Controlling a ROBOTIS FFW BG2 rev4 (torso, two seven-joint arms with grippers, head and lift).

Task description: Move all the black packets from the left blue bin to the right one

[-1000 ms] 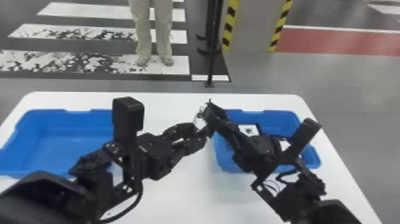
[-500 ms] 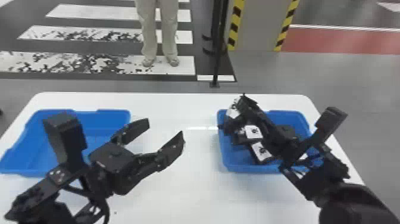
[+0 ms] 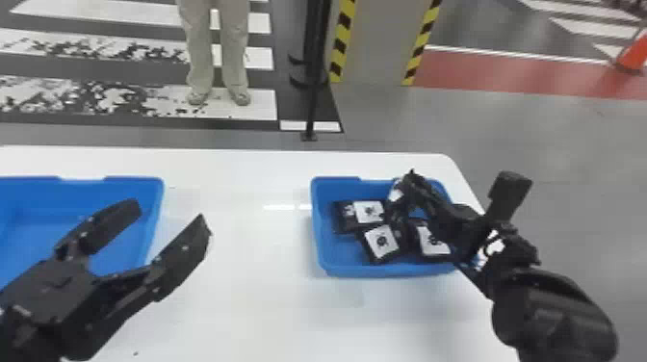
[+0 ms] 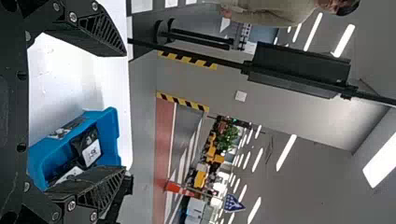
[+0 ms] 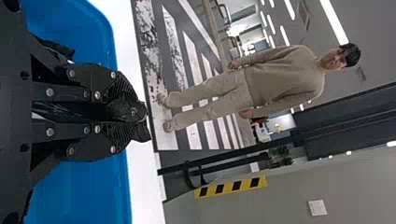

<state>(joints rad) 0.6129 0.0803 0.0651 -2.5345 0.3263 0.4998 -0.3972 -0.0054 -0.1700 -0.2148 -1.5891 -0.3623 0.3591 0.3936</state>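
In the head view my left gripper (image 3: 168, 216) stands open between the bins, close to the left blue bin (image 3: 161, 192), whose visible part holds no packet. The left wrist view shows this gripper (image 4: 122, 112) with its fingers wide apart. My right gripper (image 3: 409, 180) is over the right blue bin (image 3: 315, 231), starting to let go of a black packet (image 3: 394, 197) with a white label. The right wrist view has the gripper (image 5: 133, 114) nearly closed. Several black packets (image 3: 381, 242) with white labels lie in the right bin.
Both bins stand on a white table (image 3: 240, 289), with bare tabletop between them. Beyond the far edge is a black pole stand (image 3: 312, 96) on the floor. The right forearm crosses the right bin's near right corner.
The two grippers were together between the bins; the left has since let go and drawn back leftward, open. The right has carried the packet rightward over its bin. The head view has shifted.
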